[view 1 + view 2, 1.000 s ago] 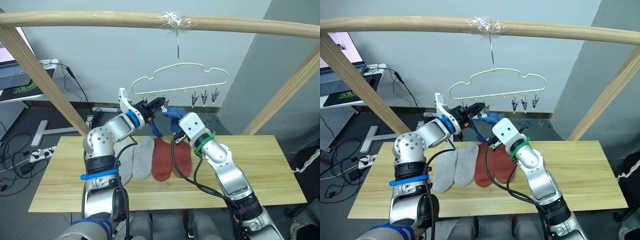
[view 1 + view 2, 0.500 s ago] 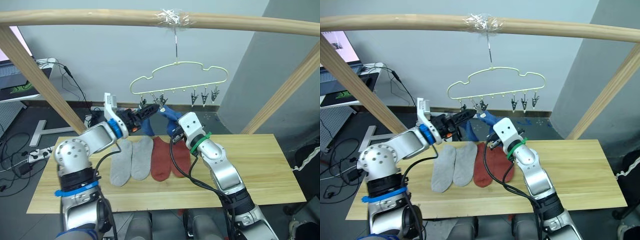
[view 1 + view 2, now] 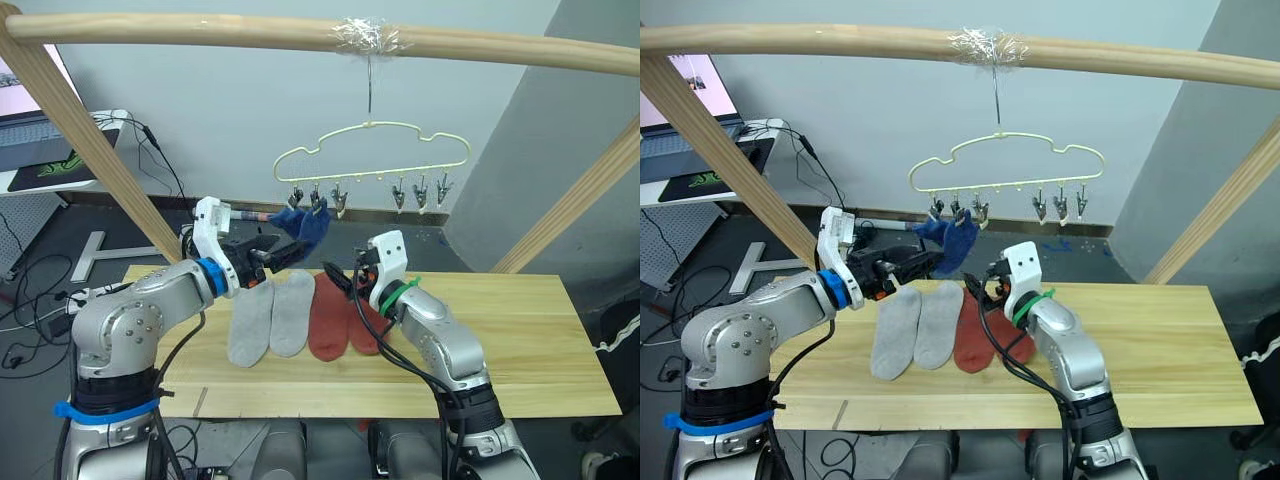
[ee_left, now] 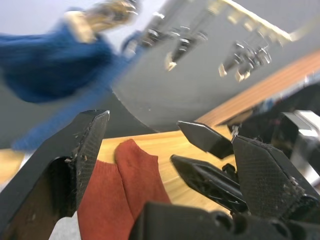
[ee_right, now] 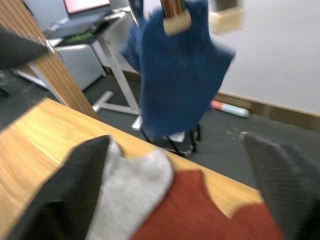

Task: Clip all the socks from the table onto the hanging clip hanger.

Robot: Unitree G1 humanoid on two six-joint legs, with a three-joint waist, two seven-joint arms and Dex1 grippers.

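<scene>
While hanging clipped on the hanger (image 3: 372, 160), blue socks (image 3: 304, 224) above table (image 3: 520, 330). Grey (image 3: 268, 318) and red socks (image 3: 334, 318) flat below. Left fingers (image 4: 90, 145) spread, empty; right fingers (image 5: 85, 185) likewise released.

Blue socks (image 3: 305, 224) dangle from the leftmost clips of the pale yellow-green clip hanger (image 3: 372, 158). Two grey socks (image 3: 268, 317) and two rust red socks (image 3: 338, 315) lie flat, side by side on the wooden counter (image 3: 520, 340).

The tabletop (image 3: 520, 340) carries four socks in a row: two grey socks (image 3: 268, 318) just below the left gripper (image 3: 290, 253), and two red socks (image 3: 335, 318) touching them, beside the right gripper (image 3: 345, 283).
</scene>
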